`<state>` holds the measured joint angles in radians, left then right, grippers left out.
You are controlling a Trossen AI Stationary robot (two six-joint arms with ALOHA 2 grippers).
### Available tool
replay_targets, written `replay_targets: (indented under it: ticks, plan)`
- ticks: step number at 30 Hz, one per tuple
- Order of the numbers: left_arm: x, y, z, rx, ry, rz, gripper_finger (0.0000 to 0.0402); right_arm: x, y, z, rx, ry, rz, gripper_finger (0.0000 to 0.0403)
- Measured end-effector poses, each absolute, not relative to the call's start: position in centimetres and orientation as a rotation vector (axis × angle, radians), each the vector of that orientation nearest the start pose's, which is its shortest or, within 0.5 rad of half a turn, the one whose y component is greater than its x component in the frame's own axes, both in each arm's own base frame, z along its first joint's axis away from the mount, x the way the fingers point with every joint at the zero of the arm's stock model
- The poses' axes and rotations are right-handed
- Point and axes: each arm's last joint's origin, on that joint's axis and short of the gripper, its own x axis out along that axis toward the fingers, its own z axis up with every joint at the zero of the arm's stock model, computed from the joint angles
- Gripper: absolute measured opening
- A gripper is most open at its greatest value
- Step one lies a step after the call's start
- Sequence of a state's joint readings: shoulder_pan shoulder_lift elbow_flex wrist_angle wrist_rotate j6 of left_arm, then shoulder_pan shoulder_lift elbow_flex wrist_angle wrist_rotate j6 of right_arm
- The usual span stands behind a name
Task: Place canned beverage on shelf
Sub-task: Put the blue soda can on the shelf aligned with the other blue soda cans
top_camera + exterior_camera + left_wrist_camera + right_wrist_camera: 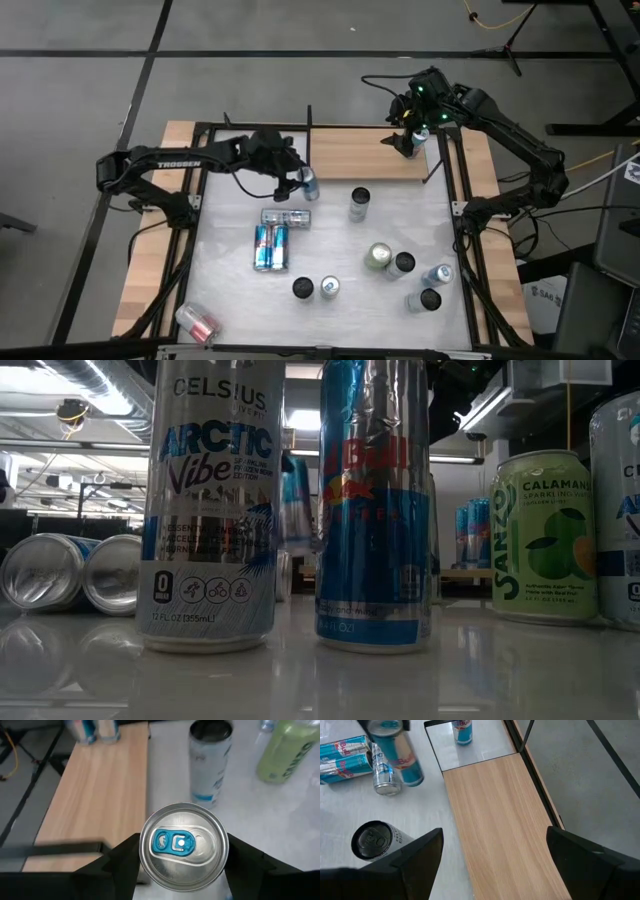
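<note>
High view first: how far along is the job you are running?

— Partway, by my reading. You see the shelf point(360, 155) as a pale wooden board at the back of the worktop point(330, 230). The left wrist view shows blue cans point(92, 730) at the shelf's far end, blurred, so I cannot count them. Many more wait on the worktop: a lying pair point(272, 245) near the middle and upright cans to the right of them, such as a pale green one point(378, 256).

— Where is the can in play?

— Your left claw point(298, 180) has closed on the silver-topped can point(182, 850) with a blue tab, one finger on each side of its body. It sits over the worktop just beside the shelf's near end, not on the board. It is lifted clear of the worktop.

— What is left for that can?

— Carrying it over the board and setting it down upright, I judge.

— How do the arms stand?

— Your left arm reaches in from the left edge, wrist pointing down over the can. Your right arm bends in from the right, and the right claw point(490, 850) hangs above the shelf's other end, fingers spread wide, holding nothing.
</note>
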<state>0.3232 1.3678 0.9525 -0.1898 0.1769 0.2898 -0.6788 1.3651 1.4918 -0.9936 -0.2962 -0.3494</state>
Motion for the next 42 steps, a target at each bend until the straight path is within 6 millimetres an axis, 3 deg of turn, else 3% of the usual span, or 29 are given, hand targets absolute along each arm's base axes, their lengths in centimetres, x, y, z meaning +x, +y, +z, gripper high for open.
replay_targets:
  ticks: [7, 14, 19, 27, 34, 42]
  plan:
    - [29.4, 7.6, 29.2, 0.182, 0.482, 0.017, 0.0221, 21.0, -15.9, 38.0, 0.080, 0.815, -0.217, 0.0344]
    - [30.0, 8.0, 32.1, 0.270, 0.340, 0.038, 0.0221, 21.0, -15.9, 38.0, 0.080, 0.815, -0.217, 0.0344]
    - [30.8, 9.0, 33.8, 0.334, 0.296, 0.063, 0.0221, 21.0, -15.9, 38.0, 0.080, 0.815, -0.217, 0.0344]
    - [35.0, 12.7, 36.0, 0.402, 0.303, 0.025, 0.0221, 21.0, -15.9, 38.0, 0.080, 0.815, -0.217, 0.0344]
    - [38.6, 16.4, 35.2, 0.408, 0.406, -0.031, 0.0221, 21.0, -15.9, 38.0, 0.080, 0.815, -0.217, 0.0344]
    - [41.0, 19.3, 30.6, 0.363, 0.539, -0.076, 0.0221, 21.0, -15.9, 38.0, 0.080, 0.814, -0.217, 0.0344]
